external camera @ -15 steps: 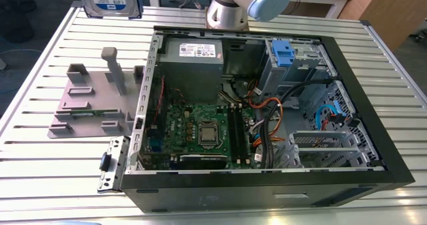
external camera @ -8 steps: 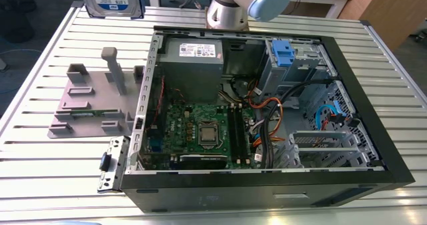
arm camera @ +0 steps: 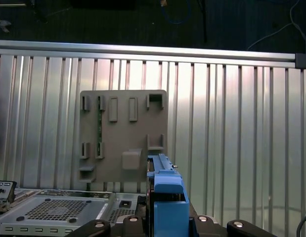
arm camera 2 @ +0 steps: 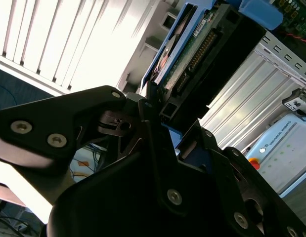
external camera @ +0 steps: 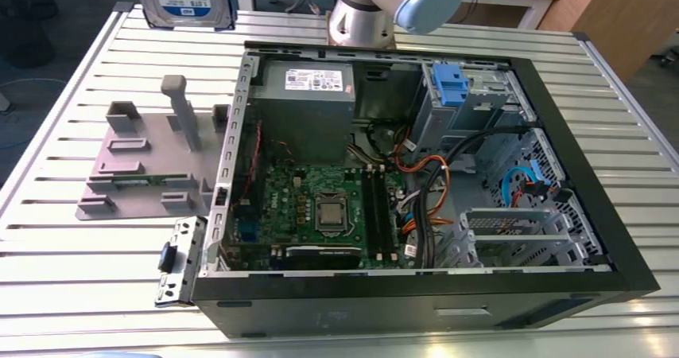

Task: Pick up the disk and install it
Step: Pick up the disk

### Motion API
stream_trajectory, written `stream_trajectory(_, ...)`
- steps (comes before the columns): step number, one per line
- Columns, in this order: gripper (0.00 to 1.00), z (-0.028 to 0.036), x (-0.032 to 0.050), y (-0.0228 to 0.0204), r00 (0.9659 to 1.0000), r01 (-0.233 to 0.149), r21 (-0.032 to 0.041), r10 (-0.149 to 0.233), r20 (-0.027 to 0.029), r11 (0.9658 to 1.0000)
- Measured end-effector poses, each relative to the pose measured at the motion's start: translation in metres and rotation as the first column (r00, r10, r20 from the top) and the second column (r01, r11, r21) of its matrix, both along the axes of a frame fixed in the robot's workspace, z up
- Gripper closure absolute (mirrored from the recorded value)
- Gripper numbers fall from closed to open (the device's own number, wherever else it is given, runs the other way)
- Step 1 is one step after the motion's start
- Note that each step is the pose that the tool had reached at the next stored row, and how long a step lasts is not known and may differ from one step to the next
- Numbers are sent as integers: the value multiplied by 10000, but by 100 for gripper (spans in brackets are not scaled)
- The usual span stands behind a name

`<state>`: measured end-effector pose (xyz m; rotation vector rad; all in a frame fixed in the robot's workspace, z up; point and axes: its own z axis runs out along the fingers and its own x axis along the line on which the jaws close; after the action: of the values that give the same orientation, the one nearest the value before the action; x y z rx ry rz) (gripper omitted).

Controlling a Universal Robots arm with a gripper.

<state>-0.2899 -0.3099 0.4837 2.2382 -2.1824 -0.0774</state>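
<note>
The claw [arm camera 2: 160, 116] was closed down tight on the disk [arm camera 2: 190, 54], its black fingers [arm camera 2: 68, 123] pressing the blue bracket [arm camera: 167, 195] from both sides with no gap showing in the second wrist view. Exactly where the pads met the frame was hard to make out there, so the depth of the grip is left open. The disk was held upright, clear of everything. In the exterior view it hung above the far corner of the slatted table [external camera: 64, 247], on the exterior view's left, with its labelled face toward that camera. In the first wrist view the grey fixture plate [arm camera: 123, 133] lay on the table beneath the bracket, well below and not touching it. Judged from this, the pick-up was done and the work stood in the carry, with the install not yet begun. The open computer case [external camera: 424, 302] lay on the middle of the table, beside the plate. Its drive bay [external camera: 488, 95] sat at the case's near edge, toward the exterior view's lower right corner. A small blue clip [external camera: 451, 83] stood at the far edge, next to the grey power supply [external camera: 308, 79]. Seating the disk in the drive bay would call for squaring the bracket to the bay's opening and keeping it clear of the loose cables [external camera: 424, 191] near the bay.
</note>
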Motion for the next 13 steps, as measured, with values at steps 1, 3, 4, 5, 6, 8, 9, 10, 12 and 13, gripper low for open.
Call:
stream_trajectory(1,63,0,8,0,10000,0,1,0,1,10000)
stream_trajectory(3,63,0,21,0,10000,0,1,0,-1,10000)
stream_trajectory(4,63,0,28,0,10000,0,0,0,0,10000)
stream_trajectory(5,63,0,34,0,10000,0,0,0,0,10000)
stream_trajectory(6,63,0,40,0,10000,0,0,0,0,10000)
stream_trajectory(8,63,0,49,0,10000,1,0,-1,-1,10000)
stream_trajectory(9,63,0,54,0,10000,0,0,0,0,10000)
stream_trajectory(10,63,0,59,0,10000,1,0,-1,-1,10000)
stream_trajectory(12,63,0,67,0,10000,1,0,-1,0,10000)
stream_trajectory(13,63,0,70,0,10000,1,0,-1,0,10000)
